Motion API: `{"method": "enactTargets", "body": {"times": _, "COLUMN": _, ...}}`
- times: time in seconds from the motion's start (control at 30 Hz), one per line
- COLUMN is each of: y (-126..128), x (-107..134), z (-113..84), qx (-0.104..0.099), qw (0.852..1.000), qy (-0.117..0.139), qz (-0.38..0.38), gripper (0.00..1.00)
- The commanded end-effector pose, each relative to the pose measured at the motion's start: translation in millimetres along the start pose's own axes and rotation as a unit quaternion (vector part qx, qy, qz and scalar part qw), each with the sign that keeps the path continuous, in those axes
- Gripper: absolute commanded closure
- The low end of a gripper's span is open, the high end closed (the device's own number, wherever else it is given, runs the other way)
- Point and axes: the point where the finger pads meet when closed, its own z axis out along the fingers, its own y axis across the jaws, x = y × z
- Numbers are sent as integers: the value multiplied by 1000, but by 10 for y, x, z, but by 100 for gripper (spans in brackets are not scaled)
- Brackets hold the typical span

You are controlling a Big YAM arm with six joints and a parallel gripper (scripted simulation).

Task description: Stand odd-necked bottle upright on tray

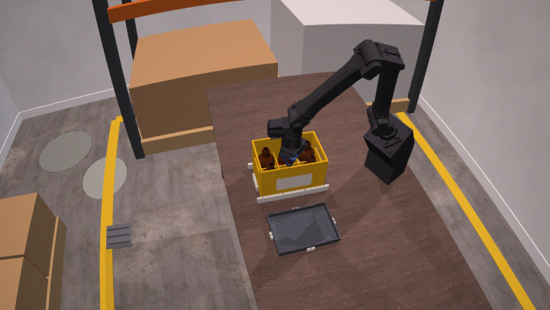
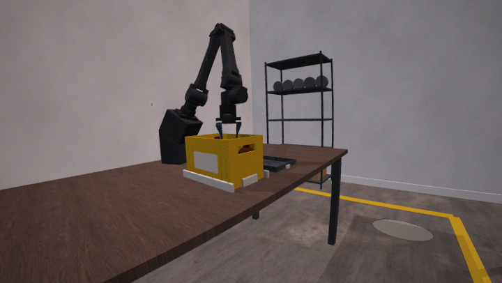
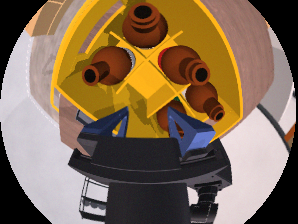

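The yellow crate (image 1: 267, 186) (image 2: 245, 165) (image 3: 145, 85) stands upright on the table with five brown bottles in it. In the wrist view one bottle (image 3: 145, 31) is at the top, one (image 3: 114, 66) at the left, one (image 3: 176, 62) right of centre and one (image 3: 201, 96) lower right. A fifth bottle (image 3: 166, 119) is partly hidden by the right finger. I cannot tell which neck differs. My gripper (image 1: 289, 161) (image 2: 229, 136) (image 3: 148, 109) is open, pointing down, fingertips at about the crate's rim height, nothing between them. The dark tray (image 1: 308, 230) (image 2: 277, 164) holds no bottle.
White strips (image 1: 292, 193) (image 2: 207, 180) lie on the table along the crate's base. Small white blocks (image 1: 310, 249) sit around the tray. Yellow dividers (image 3: 131, 47) split the crate between the bottles. The arm's base (image 1: 389, 153) (image 2: 179, 136) stands beyond the crate.
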Motion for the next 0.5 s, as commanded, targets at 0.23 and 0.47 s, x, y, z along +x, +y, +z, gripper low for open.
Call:
{"method": "enactTargets", "body": {"times": 0.23, "y": 138, "x": -177, "z": -417, "qx": -14, "qw": 1000, "qy": -22, "qz": -8, "gripper": 39}}
{"method": "enactTargets", "body": {"times": 0.47, "y": 142, "x": -177, "z": -683, "qx": -14, "qw": 1000, "qy": -23, "qz": -9, "gripper": 39}}
